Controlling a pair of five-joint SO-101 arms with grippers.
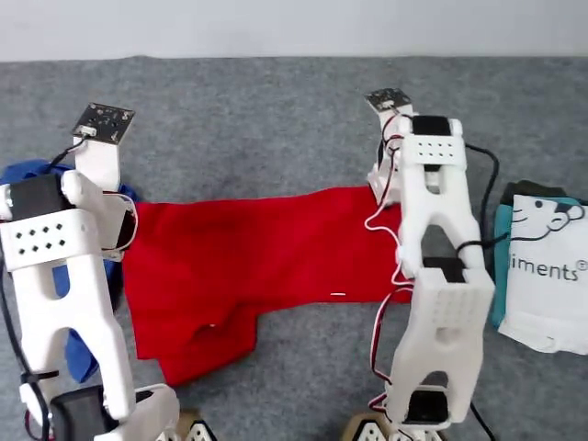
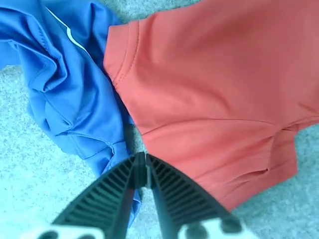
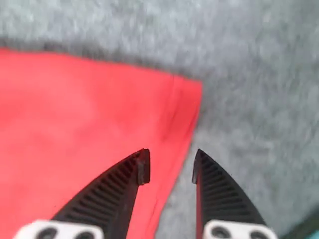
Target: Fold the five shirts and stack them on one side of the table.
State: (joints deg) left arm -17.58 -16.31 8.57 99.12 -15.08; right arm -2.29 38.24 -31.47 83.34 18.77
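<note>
Grey, felt-like surface [image 1: 257, 119]. Four shirts counted. One red knit shirt [image 1: 248, 257] lies spread flat mid-surface, sleeve hem stitched, lower part folded over. One crumpled, glossy blue shirt [image 2: 70, 84] is bunched at far left, touching the red sleeve. At right, one folded white printed shirt [image 1: 551, 276] sits on one teal shirt [image 1: 503, 248]. Left end effector [image 2: 144, 167]: ribbed black fingers pressed together, empty, over the blue-red seam. Right end effector [image 3: 169, 167]: narrowly parted, straddling the red shirt's right edge.

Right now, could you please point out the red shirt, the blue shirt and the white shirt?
red shirt [image 1: 266, 248], high view, its middle.
blue shirt [image 2: 75, 89], left wrist view, crumpled middle.
white shirt [image 1: 547, 308], high view, printed front.
</note>
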